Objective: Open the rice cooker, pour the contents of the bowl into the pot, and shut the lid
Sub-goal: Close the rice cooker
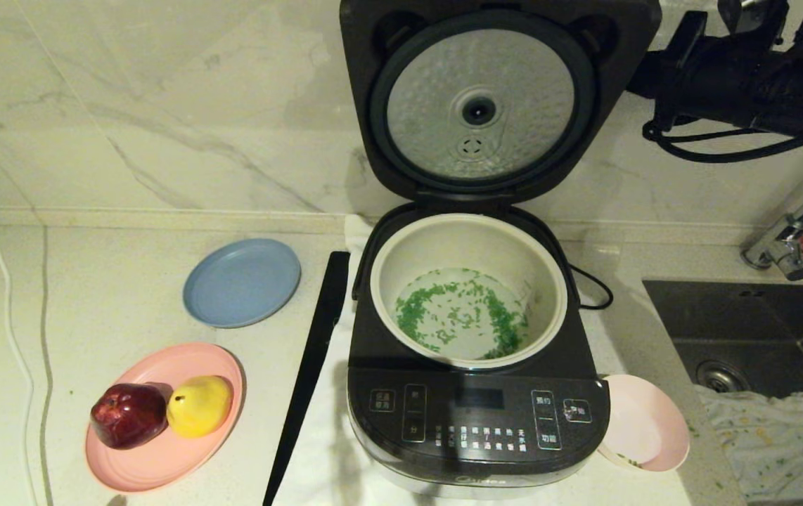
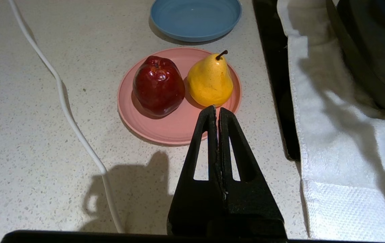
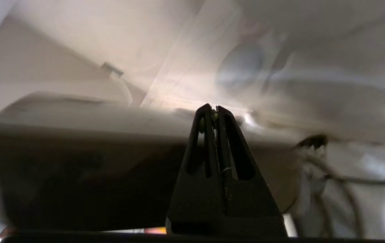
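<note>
The rice cooker (image 1: 479,414) stands open, its lid (image 1: 479,105) raised upright with the silver underside facing me. Green and white contents (image 1: 458,313) lie scattered on the bottom of the cream pot (image 1: 408,260). The pink bowl (image 1: 644,429) rests tilted against the cooker's right side, with only a few bits in it. My right arm (image 1: 725,77) reaches in at the upper right, its end behind the lid's edge. The right gripper (image 3: 212,109) is shut and empty next to the dark lid (image 3: 78,168). My left gripper (image 2: 216,109) is shut, hovering over the counter by the pink plate (image 2: 175,128).
A blue plate (image 1: 242,281) and a pink plate (image 1: 162,457) with a red apple (image 1: 127,414) and yellow pear (image 1: 199,405) lie left of the cooker. A long black strip (image 1: 313,358) lies alongside it. The sink (image 1: 746,337), faucet (image 1: 788,246) and a cloth (image 1: 774,436) are on the right.
</note>
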